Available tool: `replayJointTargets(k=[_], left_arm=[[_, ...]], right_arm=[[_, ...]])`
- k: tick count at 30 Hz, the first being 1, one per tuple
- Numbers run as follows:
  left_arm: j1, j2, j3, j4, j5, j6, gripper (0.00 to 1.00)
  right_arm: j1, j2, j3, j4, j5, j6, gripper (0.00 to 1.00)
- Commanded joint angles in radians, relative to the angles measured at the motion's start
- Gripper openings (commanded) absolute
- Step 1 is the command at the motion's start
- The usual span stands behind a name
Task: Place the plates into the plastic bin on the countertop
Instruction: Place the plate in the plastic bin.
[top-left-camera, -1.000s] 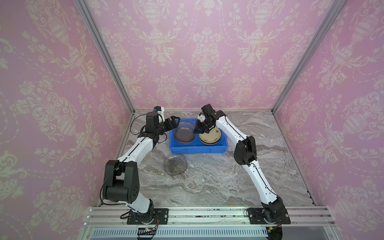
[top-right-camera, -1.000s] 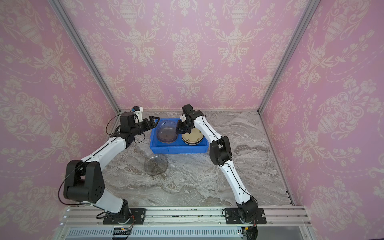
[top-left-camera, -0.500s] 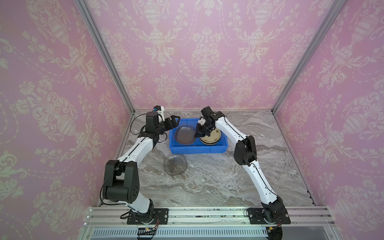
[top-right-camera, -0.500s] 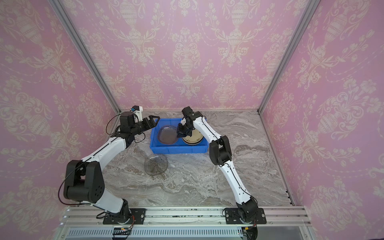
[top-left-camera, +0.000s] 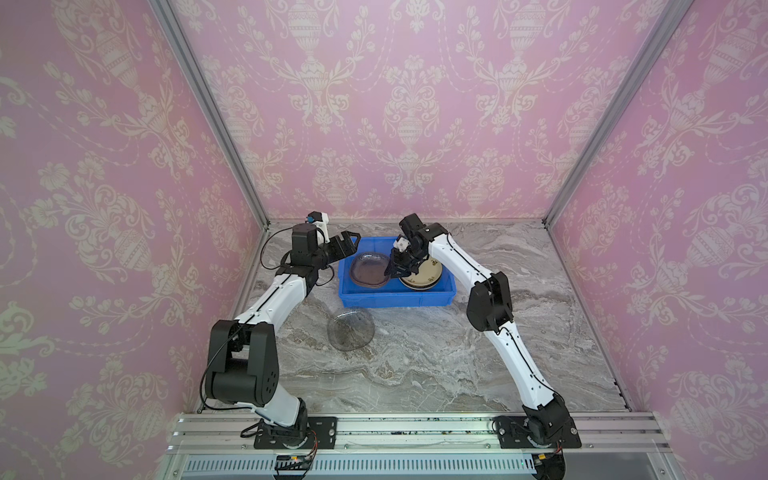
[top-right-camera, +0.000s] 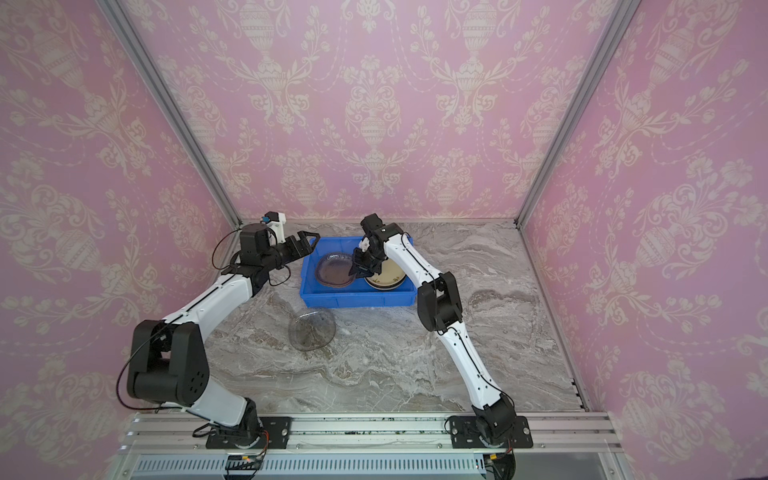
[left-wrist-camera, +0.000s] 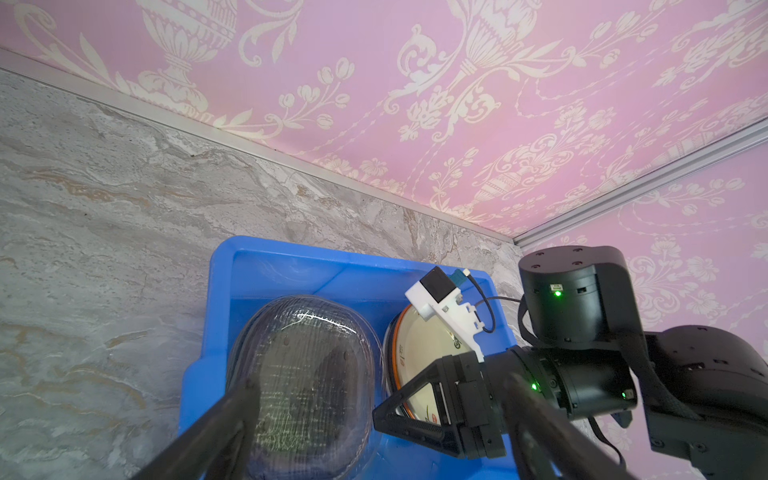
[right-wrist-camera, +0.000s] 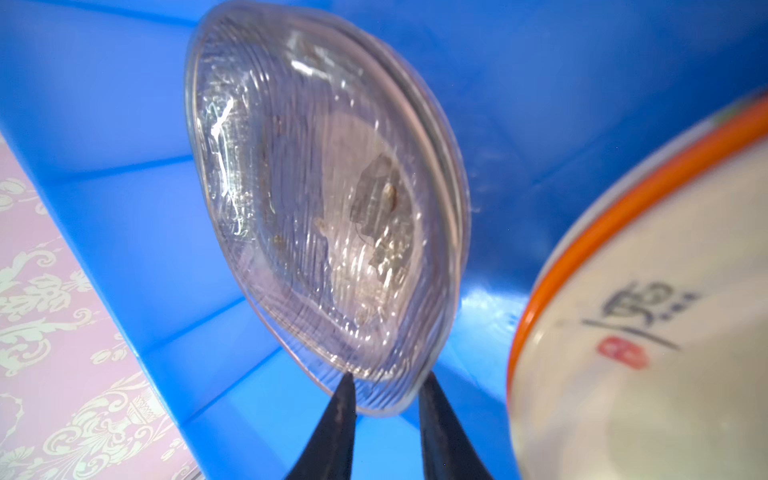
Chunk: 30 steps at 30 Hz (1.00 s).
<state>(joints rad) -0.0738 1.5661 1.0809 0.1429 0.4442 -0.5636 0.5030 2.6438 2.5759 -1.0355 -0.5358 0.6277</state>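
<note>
My right pincer (right-wrist-camera: 387, 377) has its fingers a little apart. The rim of the glass plate (right-wrist-camera: 324, 216) lies between the tips, and as far as I can see it is not pinched. That plate sits on other glass ones inside the bin (top-left-camera: 397, 297), stretching away ahead of the tips. My left pincer (top-left-camera: 348, 246) is spread wide and holds nothing. It hangs over the bin's corner on the far side of the glass plate from my right pincer.

As I judge it, the step in hand is letting go cleanly. I should part the right fingers further until both clear the rim, then draw back along their own line and rise. I must not swing sideways, because a dragged tip could tip the plate off its pile or scrape glass on glass.

Room at the tips is tight. The cream plate (right-wrist-camera: 648, 374) with its orange edge is just beside one finger, and the bin's wall rises close on the other side. Up and back is the only free way out. My left pincer should hold off until the right has gone, since the gap between the two spans little more than the glass plate.

One loose plate (top-left-camera: 351, 329) lies flat on the surface (top-left-camera: 436, 374), in front of my right pincer and just outside the bin's near wall, well apart from both pincers. Bare surface lies all round it on the sides away from the bin, so an approach from there looks easy. Its thin, low rim will likely need a shallow, careful pinch.
</note>
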Motion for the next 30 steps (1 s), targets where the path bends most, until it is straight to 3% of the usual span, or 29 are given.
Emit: replayJointTargets(k=[1,10,15,22,30], left_arm=[[0.006,0.008,0.012,0.017,0.033,-0.016,0.93],[0.006,-0.003,0.004,0.019,0.033,-0.018,0.93],[0.007,-0.016,-0.006,0.015,0.042,-0.026,0.93],[0.002,-0.131,-0.162,0.013,0.051,-0.080,0.99],[-0.006,-0.444,-0.296,-0.296,-0.045,-0.045,0.99]], right_arm=[[0.002,-0.098,0.023,-0.033,0.018,-0.017,0.30],[0.003,-0.125,0.012,-0.062,0.049,-0.047,0.27],[0.016,-0.140,-0.025,0.020,-0.014,-0.036,0.19],[0.060,-0.385,-0.300,0.253,0.019,-0.058,0.20],[0.140,-0.628,-0.672,0.445,0.037,-0.036,0.22]])
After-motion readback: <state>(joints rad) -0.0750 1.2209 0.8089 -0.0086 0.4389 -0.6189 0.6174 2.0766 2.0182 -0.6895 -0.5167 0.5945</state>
